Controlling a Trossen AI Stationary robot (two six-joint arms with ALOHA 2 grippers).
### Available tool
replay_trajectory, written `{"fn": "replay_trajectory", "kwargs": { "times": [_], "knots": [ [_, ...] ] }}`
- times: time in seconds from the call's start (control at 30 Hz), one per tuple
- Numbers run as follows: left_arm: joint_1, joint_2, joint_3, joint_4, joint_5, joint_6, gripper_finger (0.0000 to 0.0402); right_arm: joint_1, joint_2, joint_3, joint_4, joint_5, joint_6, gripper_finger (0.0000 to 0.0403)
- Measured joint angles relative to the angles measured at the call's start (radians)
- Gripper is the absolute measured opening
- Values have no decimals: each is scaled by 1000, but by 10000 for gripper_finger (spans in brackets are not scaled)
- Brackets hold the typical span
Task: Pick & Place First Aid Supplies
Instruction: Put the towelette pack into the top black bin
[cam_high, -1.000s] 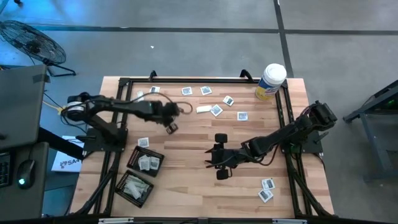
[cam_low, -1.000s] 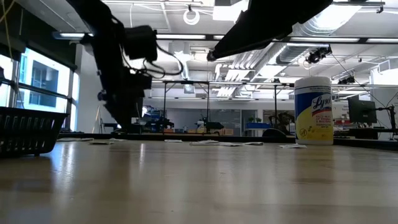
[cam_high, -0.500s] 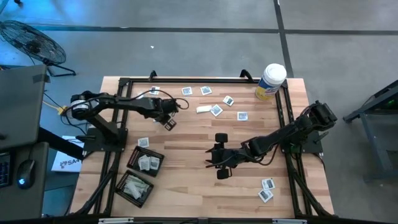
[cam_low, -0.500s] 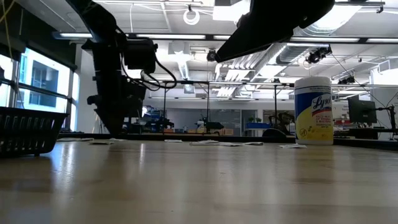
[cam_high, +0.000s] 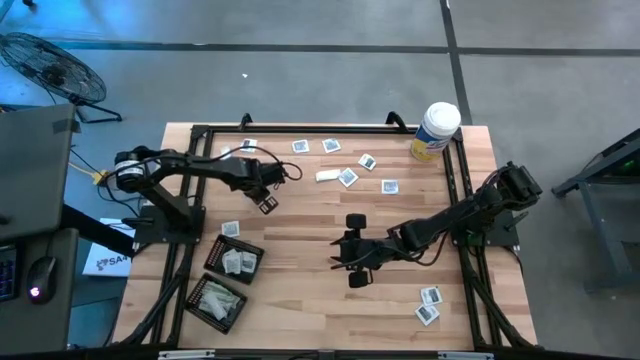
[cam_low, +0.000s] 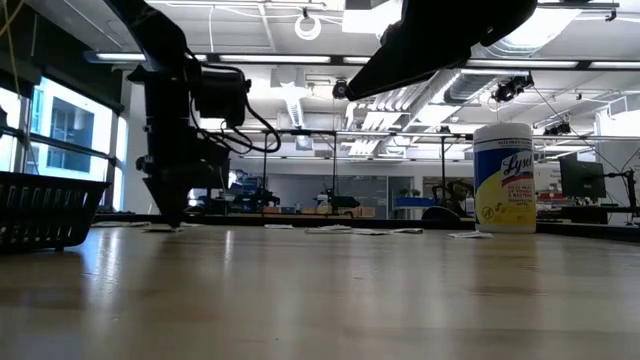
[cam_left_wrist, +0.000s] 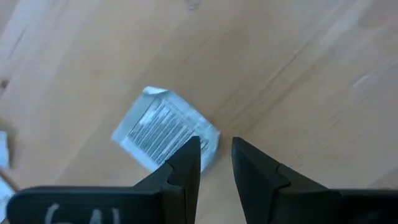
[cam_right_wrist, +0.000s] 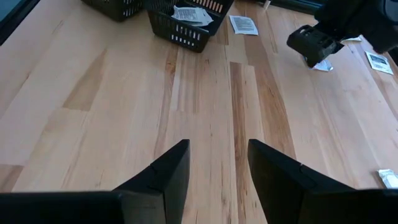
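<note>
High view: your left gripper (cam_high: 268, 204) sits low over the wooden table (cam_high: 310, 300), left-far area, right gripper (cam_high: 352, 250) waiting mid-table, fingers apart. Low view: left claw tip almost on the boards. Left wrist view: small flat white-grey printed packet (cam_left_wrist: 163, 127) lies flat, its corner just at one fingertip (cam_left_wrist: 186, 163), mostly beside the narrow gap, not in it. Fingers slightly apart, holding nothing. Likely light, floppy, slippery; pinch an edge.
</note>
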Motion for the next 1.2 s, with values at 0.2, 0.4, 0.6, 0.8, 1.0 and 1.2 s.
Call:
{"fn": "replay_trajectory", "kwargs": {
  "times": [0.2, 0.4, 0.6, 0.8, 1.0, 1.2],
  "knots": [
    [30, -1, -38, 19, -9, 16, 88, 0, 0, 0, -2, 0, 3, 156],
    [60, -5, -80, 71, 3, 47, 88, 0, 0, 0, -3, 0, 4, 156],
    [58, -5, -94, 96, 17, 49, 88, 0, 0, 0, -5, 0, 4, 156],
    [58, -5, -95, 116, 1, 50, 77, 0, 0, 0, -5, 0, 4, 156],
    [58, -3, -96, 139, -26, 55, 9, 0, 0, 0, -5, -1, 4, 156],
    [45, -42, -63, 67, -37, 40, 8, 0, 0, 0, -5, -16, 2, 156]
  ]
}}
